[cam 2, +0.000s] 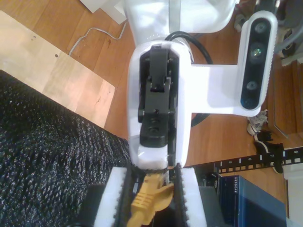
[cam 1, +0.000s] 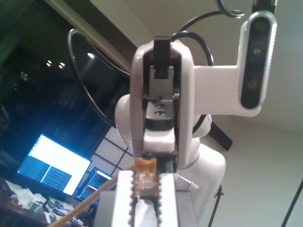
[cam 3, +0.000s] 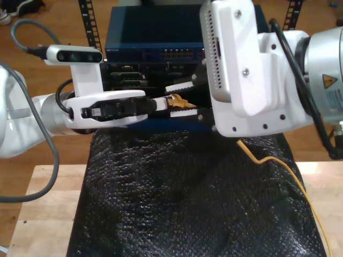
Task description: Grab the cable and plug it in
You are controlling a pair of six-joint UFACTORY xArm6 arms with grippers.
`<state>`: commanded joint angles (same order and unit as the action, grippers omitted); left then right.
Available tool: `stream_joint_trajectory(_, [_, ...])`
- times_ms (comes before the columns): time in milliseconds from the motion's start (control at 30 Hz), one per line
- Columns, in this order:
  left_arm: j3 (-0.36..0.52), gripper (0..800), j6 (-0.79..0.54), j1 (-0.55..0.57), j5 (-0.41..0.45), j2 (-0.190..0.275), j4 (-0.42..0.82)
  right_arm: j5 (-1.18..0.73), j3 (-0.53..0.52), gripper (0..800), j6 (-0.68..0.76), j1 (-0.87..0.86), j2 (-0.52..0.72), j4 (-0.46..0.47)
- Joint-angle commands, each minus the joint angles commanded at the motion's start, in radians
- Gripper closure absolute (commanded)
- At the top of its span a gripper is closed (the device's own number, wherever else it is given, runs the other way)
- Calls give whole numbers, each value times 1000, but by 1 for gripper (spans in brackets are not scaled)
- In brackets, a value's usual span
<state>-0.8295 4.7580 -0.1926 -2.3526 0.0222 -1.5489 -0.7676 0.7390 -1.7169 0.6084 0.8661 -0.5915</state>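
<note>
Exterior view, nearest: wooden table (cam 3: 48,187) with a black mesh mat (cam 3: 177,203) over it. The thin orange run of the cable (cam 3: 174,100) crosses the mat's corner on the exterior view's right and rises under the big white arm on that side.

Mid-distance, above the mat's far edge: the cable's end is in the air between the two grippers. Its long axis is roughly level, along the exterior view's left-right, with the strand leading off to the right.

My first gripper (cam 3: 161,103) reaches in from the exterior view's left. First wrist view: my first gripper (cam 1: 145,177) has both serrated fingers (cam 1: 124,198) pressed onto the clear plug, so it is clamped.

My second gripper (cam 3: 169,99) comes from the exterior view's right. Its jaws are spread wider than the plug, one finger above and one below. Second wrist view: the yellow boot lies inside my second gripper (cam 2: 152,175); I cannot confirm firm contact.

Far: a blue network switch (cam 3: 150,32) with a row of ports, in a rack.

The first wrist view alone shows lit monitors (cam 1: 54,168). The second wrist view shows wood floor (cam 2: 218,137) and shoes (cam 2: 258,123).
</note>
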Motion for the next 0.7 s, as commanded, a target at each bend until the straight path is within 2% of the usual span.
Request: stream_joint_trajectory(700, [0, 793, 0, 0, -14, -2, 0, 0, 0, 593, 0, -6, 5, 0])
